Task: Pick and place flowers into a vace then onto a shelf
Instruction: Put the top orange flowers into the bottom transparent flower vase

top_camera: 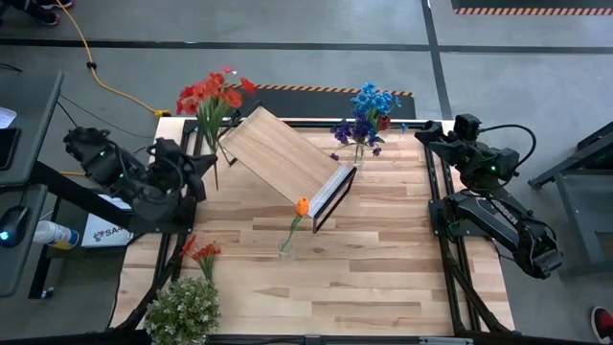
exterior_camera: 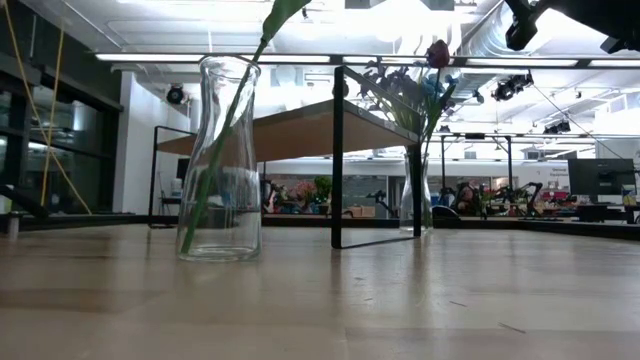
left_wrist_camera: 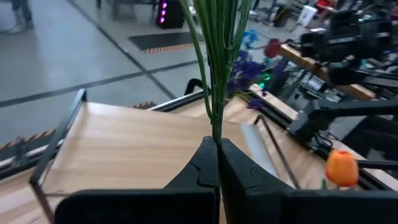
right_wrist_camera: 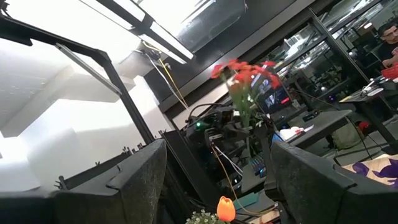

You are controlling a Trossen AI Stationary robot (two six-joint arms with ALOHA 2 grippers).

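Note:
My left gripper (top_camera: 207, 161) is shut on a bunch of red flowers (top_camera: 215, 92) over the table's far left, beside the shelf (top_camera: 283, 153). The shelf is a light wood board on a black frame, standing askew mid-table. A clear vase (top_camera: 286, 247) near the table's middle holds one orange flower (top_camera: 303, 205); in the low view the clear vase (exterior_camera: 222, 160) stands on its base. A second vase (top_camera: 360, 149) at the far edge holds blue and purple flowers (top_camera: 366, 113). My right gripper (right_wrist_camera: 217, 155) is open, raised at the far right. My left gripper pinches the red flowers' green stems (left_wrist_camera: 217, 127) between its two shut fingers (left_wrist_camera: 202, 165). Several thin stalks are held together. The bunch is lifted clear and rises up from the fingers, blooms on top; a stem end (top_camera: 215, 178) sticks out below the hold.
Loose red-orange flowers (top_camera: 201, 251) lie on the table's left. A bushy pale-green clump (top_camera: 182, 311) sits at the near left corner. Bare planks (top_camera: 383, 278) lie between the clear vase and the right arm (top_camera: 498, 220).

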